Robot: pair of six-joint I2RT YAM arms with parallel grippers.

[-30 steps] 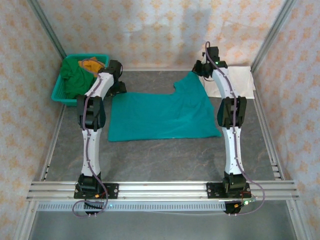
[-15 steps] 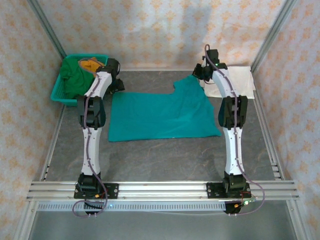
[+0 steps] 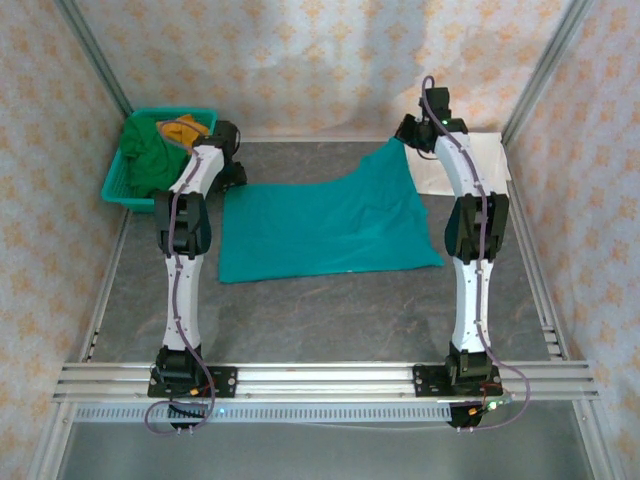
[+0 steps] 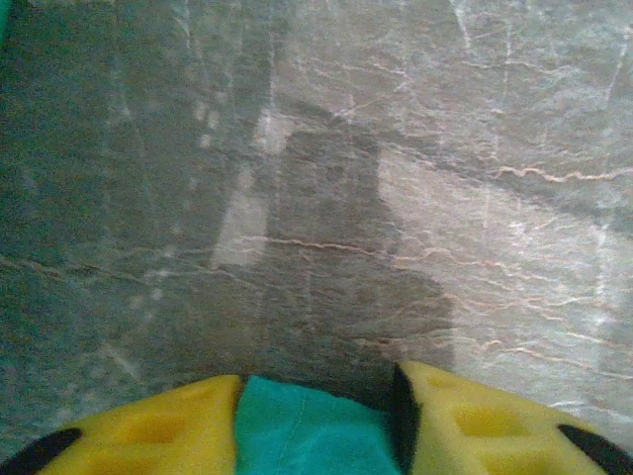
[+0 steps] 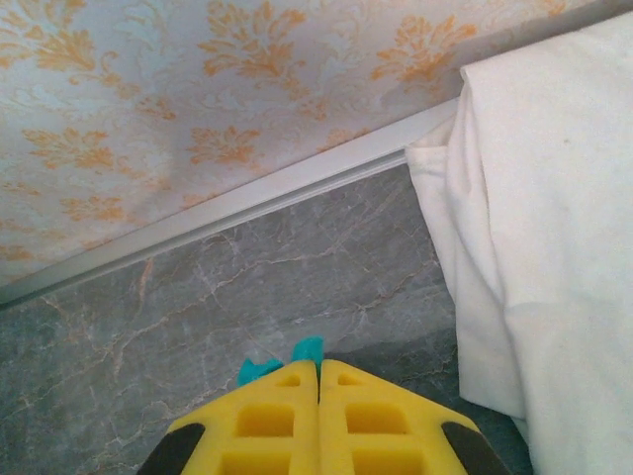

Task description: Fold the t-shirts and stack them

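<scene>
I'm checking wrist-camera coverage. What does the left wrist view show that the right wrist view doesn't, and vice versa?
Left wrist: left fingers flanking a bunch of the teal t-shirt, with shadowed table beyond. Right wrist: right fingers shut on a teal sliver, the white t-shirt, the patterned wall. Both: yellow fingers, teal cloth, grey tabletop.

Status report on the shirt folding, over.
Left gripper closing on teal t-shirt far left corner, low over table. Right gripper shut on far right corner, lifted. White t-shirt beside it; nothing blocking.
</scene>
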